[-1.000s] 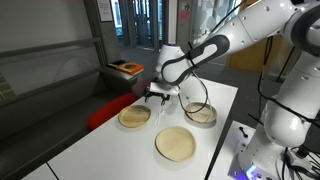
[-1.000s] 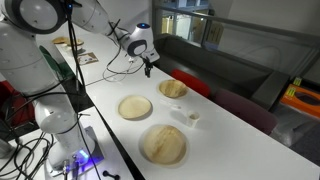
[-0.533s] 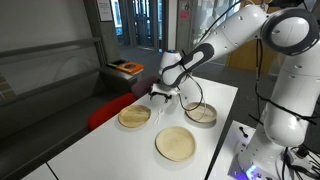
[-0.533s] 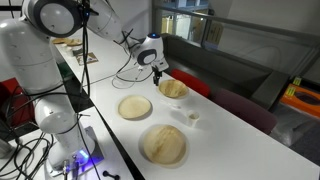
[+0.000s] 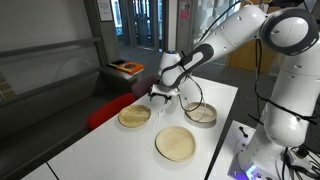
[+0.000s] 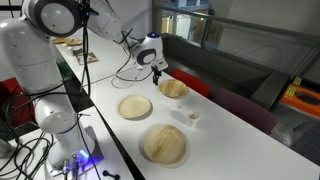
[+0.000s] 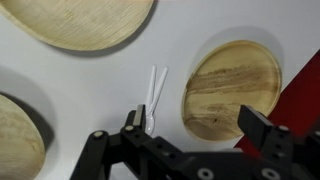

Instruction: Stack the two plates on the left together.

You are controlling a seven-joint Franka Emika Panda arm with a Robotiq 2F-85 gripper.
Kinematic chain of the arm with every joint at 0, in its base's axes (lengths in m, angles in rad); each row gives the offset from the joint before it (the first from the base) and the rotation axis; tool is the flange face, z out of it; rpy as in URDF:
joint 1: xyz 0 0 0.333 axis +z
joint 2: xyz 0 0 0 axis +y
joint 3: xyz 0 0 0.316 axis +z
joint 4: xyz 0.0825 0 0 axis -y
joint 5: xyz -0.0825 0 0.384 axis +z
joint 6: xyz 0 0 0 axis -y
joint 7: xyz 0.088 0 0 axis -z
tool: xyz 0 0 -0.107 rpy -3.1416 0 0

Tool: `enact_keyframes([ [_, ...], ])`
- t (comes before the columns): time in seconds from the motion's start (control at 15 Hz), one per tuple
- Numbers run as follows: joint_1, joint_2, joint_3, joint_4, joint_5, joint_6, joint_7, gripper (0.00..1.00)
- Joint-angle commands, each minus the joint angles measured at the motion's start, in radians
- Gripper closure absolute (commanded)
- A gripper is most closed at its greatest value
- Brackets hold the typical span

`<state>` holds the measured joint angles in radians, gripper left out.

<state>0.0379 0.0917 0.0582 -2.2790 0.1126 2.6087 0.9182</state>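
The smaller plate with a pale raised rim (image 5: pixel 135 116) (image 6: pixel 173 88) lies near the table edge by the red seat. It fills the right of the wrist view (image 7: pixel 232 85). The wider, flatter plate (image 5: pixel 176 144) (image 6: pixel 163 144) lies toward the table's front and shows at the top of the wrist view (image 7: pixel 85 22). My gripper (image 5: pixel 157 94) (image 6: pixel 157 72) (image 7: pixel 198 128) is open and empty. It hovers above the table next to the smaller plate without touching it.
A deeper tan dish (image 5: pixel 201 114) (image 6: pixel 135 107) (image 7: pixel 14 135) lies on the robot's side, with cables hanging over it. A small white plastic utensil (image 7: pixel 155 92) (image 6: pixel 193 116) lies between the plates. A red seat (image 5: pixel 108 110) runs along the table edge.
One second ago the gripper was farther from the smaller plate; it has moved over to that plate's edge. Nothing has moved in the last half second.
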Motion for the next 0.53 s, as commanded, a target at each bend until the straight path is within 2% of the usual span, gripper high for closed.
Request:
enact_keyframes([
  [0.0,0.016,0.018,-0.018,0.008,-0.017,0.034,0.026,0.0],
  [0.27,0.023,0.143,-0.032,0.098,-0.043,0.019,0.043,0.0],
  [0.47,0.025,0.27,-0.044,0.199,-0.021,0.003,0.006,0.0],
])
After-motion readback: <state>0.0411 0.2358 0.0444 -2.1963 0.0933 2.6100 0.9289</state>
